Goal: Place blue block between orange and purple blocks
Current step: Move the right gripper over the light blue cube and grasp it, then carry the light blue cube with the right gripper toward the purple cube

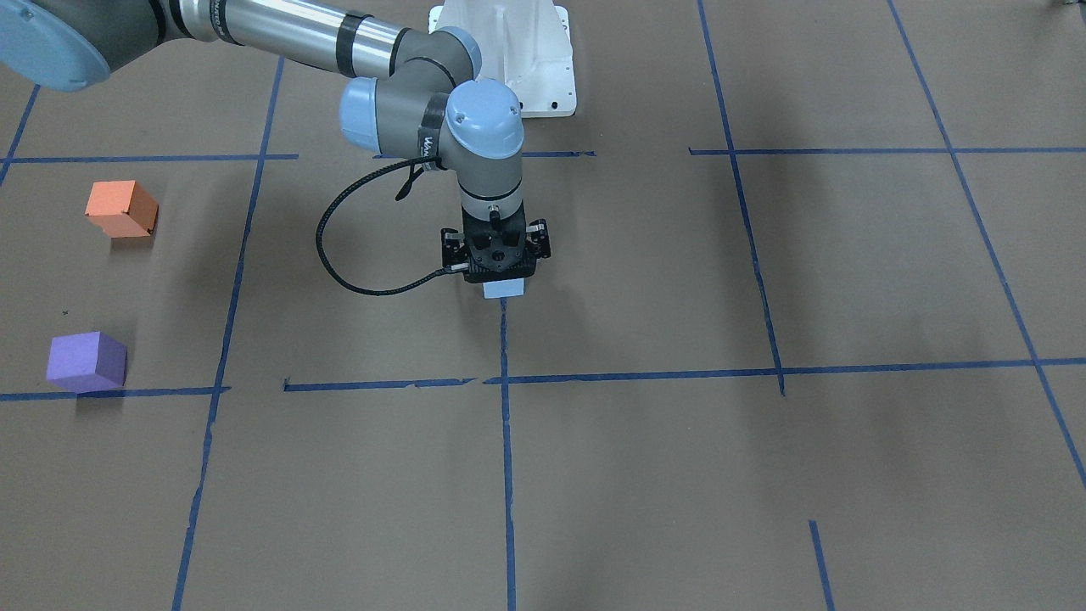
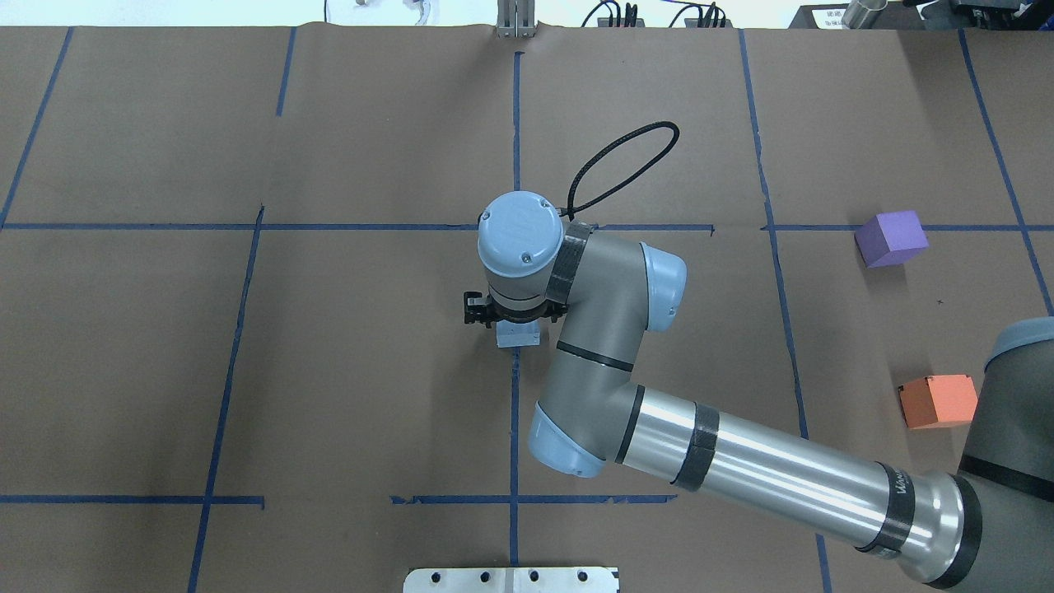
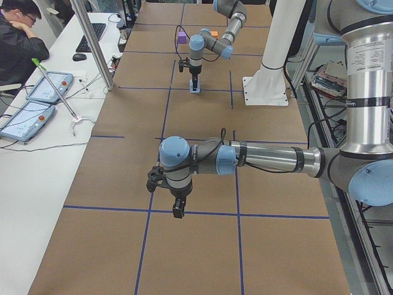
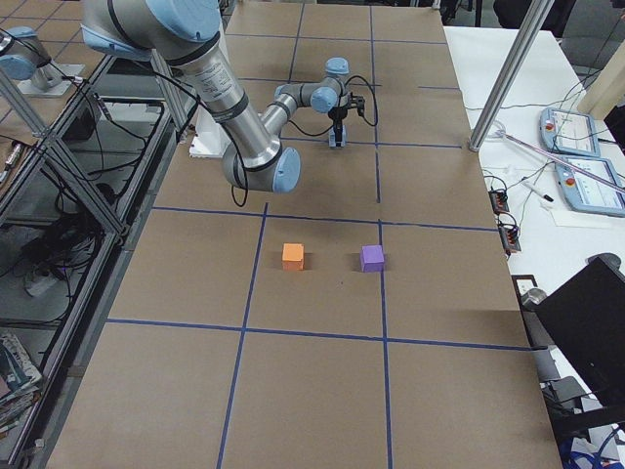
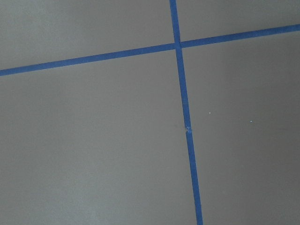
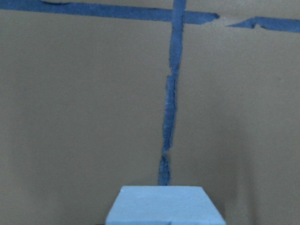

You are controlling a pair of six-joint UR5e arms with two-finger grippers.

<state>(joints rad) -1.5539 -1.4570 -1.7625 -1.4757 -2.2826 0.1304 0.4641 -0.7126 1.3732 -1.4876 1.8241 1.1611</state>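
The blue block sat directly under the right fingers, grip impossible to tell. The orange block and purple block lay well aside.

text: none fully legible | black strap on right arm: white lettering, too small to read

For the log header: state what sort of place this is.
Probably a robotics lab workcell. There is a long paper-covered table gridded with blue tape, the left arm and right arm reach over it, and an operator sits beside teach pendants.
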